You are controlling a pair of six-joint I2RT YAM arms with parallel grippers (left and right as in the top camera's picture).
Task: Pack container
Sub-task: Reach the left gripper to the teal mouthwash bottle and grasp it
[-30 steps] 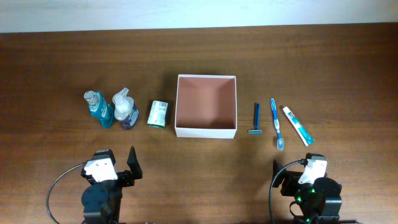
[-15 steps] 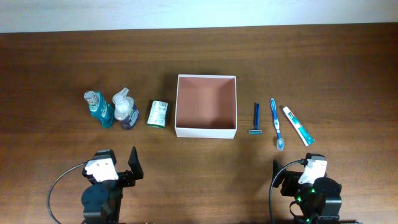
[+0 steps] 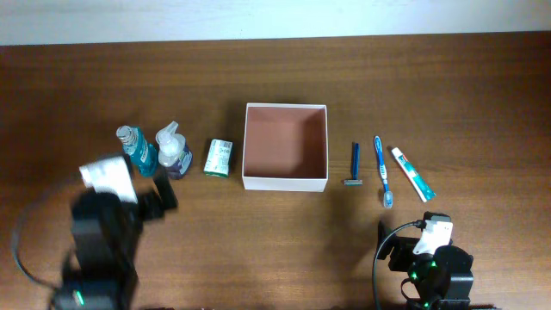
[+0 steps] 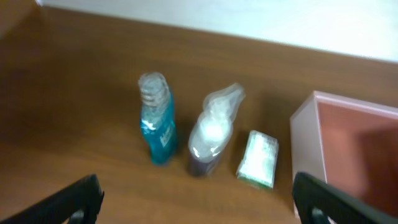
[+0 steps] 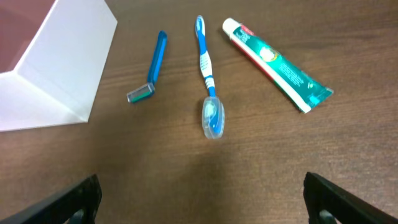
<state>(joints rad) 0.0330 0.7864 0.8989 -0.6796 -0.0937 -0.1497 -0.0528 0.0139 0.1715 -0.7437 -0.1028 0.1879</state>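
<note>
Fingers (image 4: 78, 202) of left gripper (image 4: 195, 182) spread wide, holding nothing; right gripper (image 5: 200, 179) likewise wide. Container (image 3: 286, 182) at centre of table (image 3: 258, 69), mouth up, square, no long axis; smooth white walls, matte reddish-brown inside. Left arm (image 3: 103, 224) has swung forward toward teal bottle (image 3: 138, 155) since half-second ago, blurred, probably mid-motion. Right arm (image 3: 430, 258) unmoved.

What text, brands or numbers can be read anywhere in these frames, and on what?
No text is legible.
toothpaste tube: has printing, too small and blurred to read.
green-and-white packet: print blurred, unreadable.
blue bottle: label blurred, unreadable.
container: no markings visible.
</note>
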